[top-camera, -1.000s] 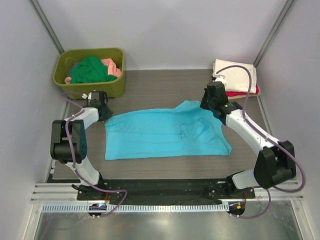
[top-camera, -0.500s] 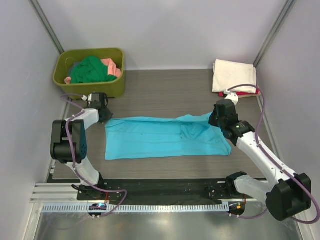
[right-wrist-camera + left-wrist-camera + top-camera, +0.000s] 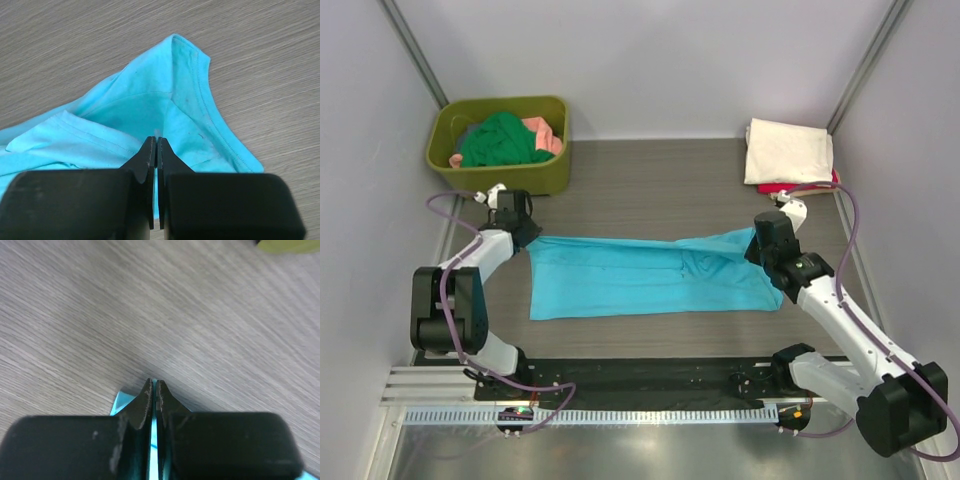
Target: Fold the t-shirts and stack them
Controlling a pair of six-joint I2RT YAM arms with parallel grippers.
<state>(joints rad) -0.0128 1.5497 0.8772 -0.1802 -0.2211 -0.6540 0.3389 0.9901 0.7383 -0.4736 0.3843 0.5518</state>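
Note:
The turquoise-blue t-shirt [image 3: 640, 278] lies spread across the middle of the table, stretched between both grippers. My left gripper [image 3: 523, 233] is shut on its far left corner; the cloth shows between the jaws in the left wrist view [image 3: 154, 412]. My right gripper [image 3: 757, 243] is shut on its far right corner, with the shirt [image 3: 165, 107] bunched just past the fingertips. A dark green shirt [image 3: 500, 140] and a salmon-pink shirt [image 3: 548, 135] lie in the tub. A folded cream-white shirt [image 3: 788, 150] lies on a red one [image 3: 802, 187] at the back right.
The olive-green tub [image 3: 550, 172] stands at the back left, just behind my left gripper. White walls close in the table on the left, back and right. The black rail [image 3: 640, 375] with the arm bases runs along the near edge.
My right gripper has pulled the shirt's far right corner toward the near right, and the left has shifted slightly left. The shirt's far edge is now drawn straight and taut.

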